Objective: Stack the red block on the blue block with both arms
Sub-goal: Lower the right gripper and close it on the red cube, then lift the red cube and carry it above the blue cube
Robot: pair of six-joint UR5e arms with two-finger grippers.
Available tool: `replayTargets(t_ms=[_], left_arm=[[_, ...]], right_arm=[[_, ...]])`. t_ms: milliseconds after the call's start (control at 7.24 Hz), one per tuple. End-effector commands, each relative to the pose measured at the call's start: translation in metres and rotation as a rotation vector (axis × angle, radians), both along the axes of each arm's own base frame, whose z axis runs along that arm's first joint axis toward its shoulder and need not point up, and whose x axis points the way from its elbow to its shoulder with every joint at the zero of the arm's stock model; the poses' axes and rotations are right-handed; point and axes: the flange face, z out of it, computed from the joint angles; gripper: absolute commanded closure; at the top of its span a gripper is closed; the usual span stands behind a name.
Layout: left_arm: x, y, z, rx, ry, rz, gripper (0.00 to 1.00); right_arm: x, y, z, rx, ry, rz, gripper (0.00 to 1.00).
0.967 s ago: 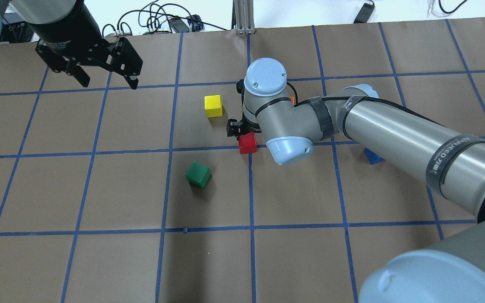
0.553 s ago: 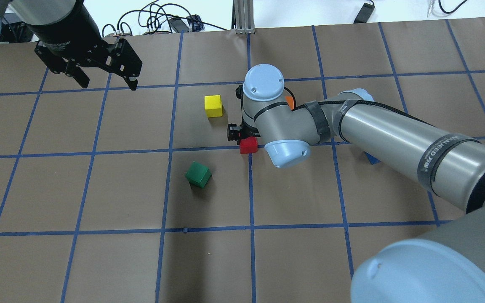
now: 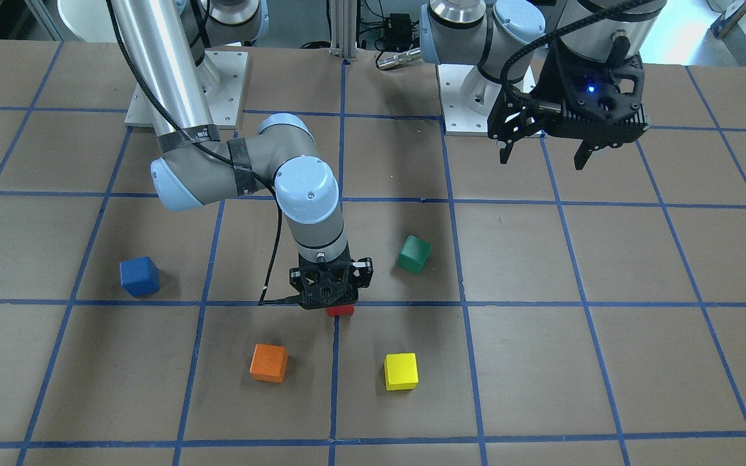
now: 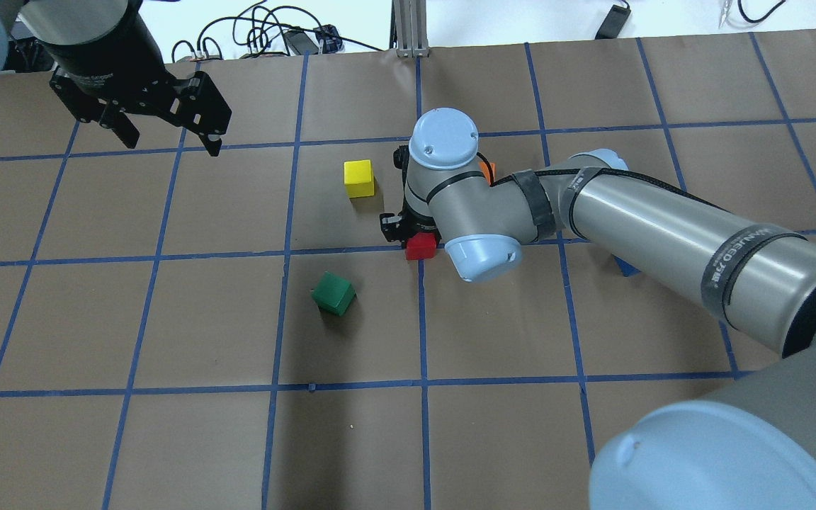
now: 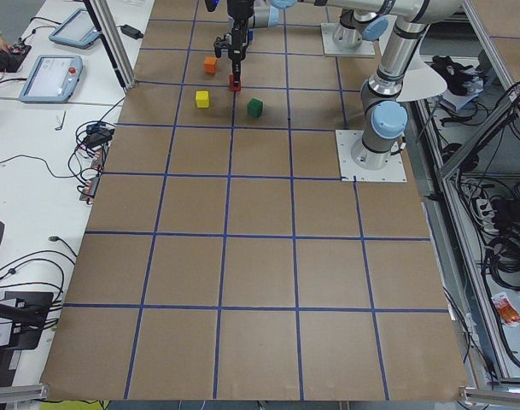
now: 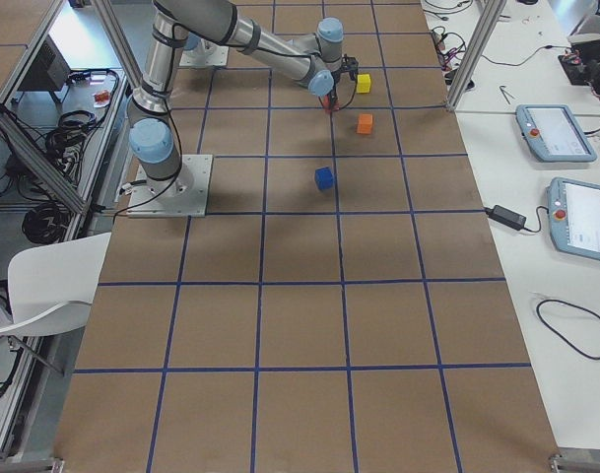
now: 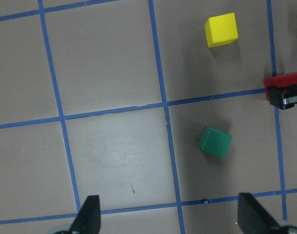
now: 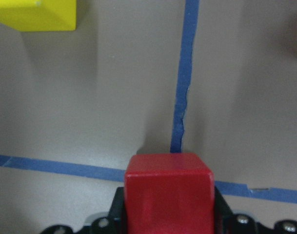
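The red block (image 3: 340,310) sits at a crossing of blue tape lines in the middle of the table. My right gripper (image 3: 338,303) points straight down over it. In the right wrist view the red block (image 8: 168,190) sits tightly between the two black fingers, so the gripper is shut on it. It also shows in the overhead view (image 4: 421,247). The blue block (image 3: 139,276) stands alone on my right side, mostly hidden under the right forearm in the overhead view (image 4: 626,266). My left gripper (image 4: 171,142) hangs open and empty, high over the far left of the table.
A green cube (image 4: 333,293) lies tilted near the red block. A yellow cube (image 4: 358,178) and an orange cube (image 3: 269,362) stand beyond it. The brown table (image 4: 167,439) has a blue tape grid. Cables lie past the far edge.
My right wrist has sunk lower over the red block, which now shows less beneath it. My left gripper has drifted a little left and away, still open.
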Motion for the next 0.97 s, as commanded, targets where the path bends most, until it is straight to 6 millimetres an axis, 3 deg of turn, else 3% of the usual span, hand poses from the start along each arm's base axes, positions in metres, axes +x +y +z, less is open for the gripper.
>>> replayTargets(t_ms=[0,276,415,691,829], left_arm=[[0.000,0.000,-0.001,0.002,-0.001,0.000,0.00],[-0.001,0.001,0.000,0.000,0.003,0.006,0.00],[-0.001,0.000,-0.001,0.000,0.003,0.009,0.00],[-0.001,0.001,-0.001,0.000,0.003,0.007,0.00],[-0.001,0.003,0.000,0.002,0.001,0.007,0.00]], right_arm=[[-0.003,-0.001,0.017,-0.010,-0.007,-0.004,1.00],[-0.029,-0.019,0.085,0.038,0.013,-0.050,1.00],[-0.054,-0.034,0.110,0.085,0.036,-0.096,1.00],[-0.125,-0.046,0.149,0.104,0.076,-0.126,1.00],[-0.166,-0.047,0.154,0.139,0.102,-0.087,1.00]])
